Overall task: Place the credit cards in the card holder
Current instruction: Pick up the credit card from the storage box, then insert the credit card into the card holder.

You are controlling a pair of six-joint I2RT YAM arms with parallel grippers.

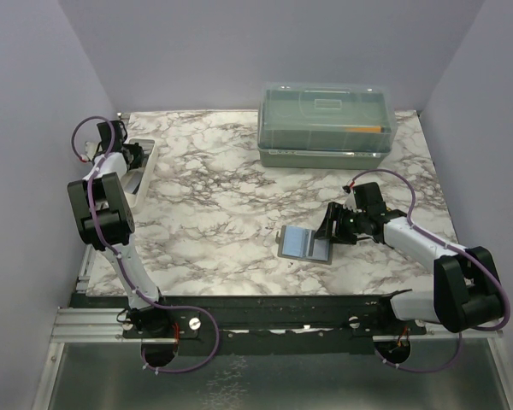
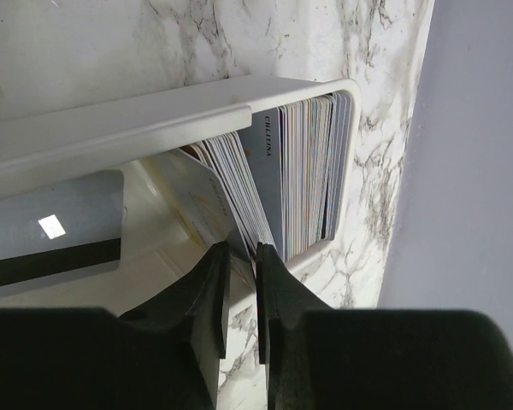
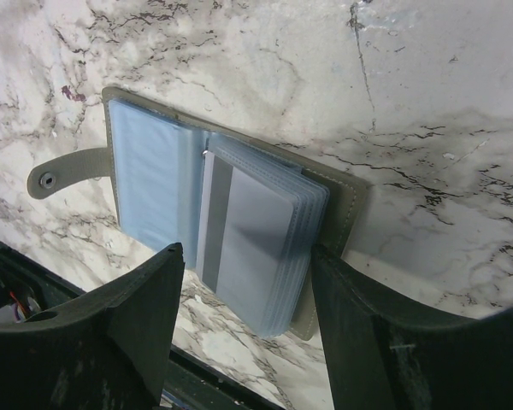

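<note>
The card holder [image 1: 306,245] lies open on the marble near the front, olive cover down, blue-grey slots up [image 3: 150,171]. A silver-grey credit card [image 3: 248,235] sits in its right-hand stack of sleeves. My right gripper [image 3: 244,265] is open and straddles that right half, its right finger [image 3: 342,299] against the olive cover's edge. My left gripper [image 2: 244,252] is at the white tray [image 2: 154,111] at the far left, its fingers nearly together on the edge of a card from the upright stack of credit cards [image 2: 303,171].
A grey card with a dark stripe [image 2: 51,231] lies flat in the tray [image 1: 145,166]. A big clear lidded box [image 1: 327,124] stands at the back. The wall runs close beside the tray on the left.
</note>
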